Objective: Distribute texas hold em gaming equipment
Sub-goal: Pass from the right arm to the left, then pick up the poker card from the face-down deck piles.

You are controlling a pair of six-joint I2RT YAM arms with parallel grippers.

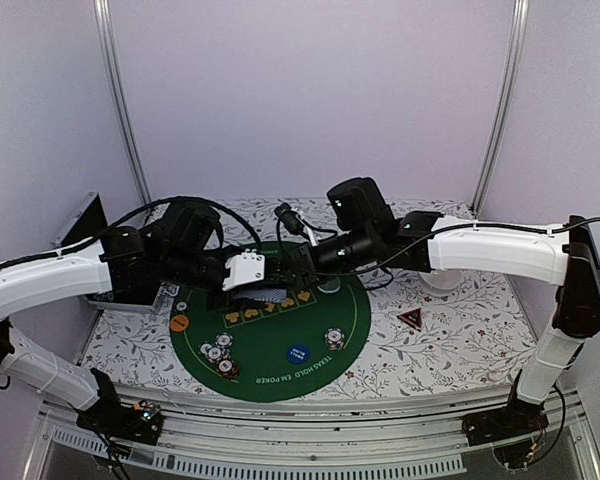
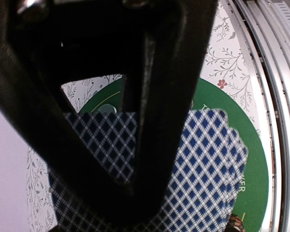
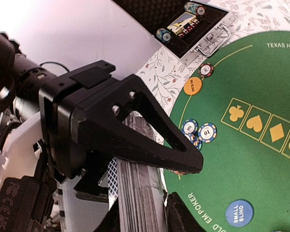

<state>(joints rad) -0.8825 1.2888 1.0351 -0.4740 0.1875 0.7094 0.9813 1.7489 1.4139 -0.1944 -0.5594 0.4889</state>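
Two arms reach inward and meet above the green mat's [image 1: 280, 372] far half. Only the right wrist view shows the playing cards [image 3: 140, 193] edge-on between the right tool's [image 1: 302, 262] fingers [image 3: 176, 215]. The left wrist view shows their checkered backs fanned under the left tool [image 1: 260, 275]. I cannot tell which tool grips them.

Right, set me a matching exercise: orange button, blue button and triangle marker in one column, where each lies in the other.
Things:
1. orange button
2. blue button
3. triangle marker

Places:
A. on the floral cloth, right of the green mat
B. at the mat's left edge
C. on the mat's near part, by the white lettering

Pairs: 1-B, 2-C, 3-A
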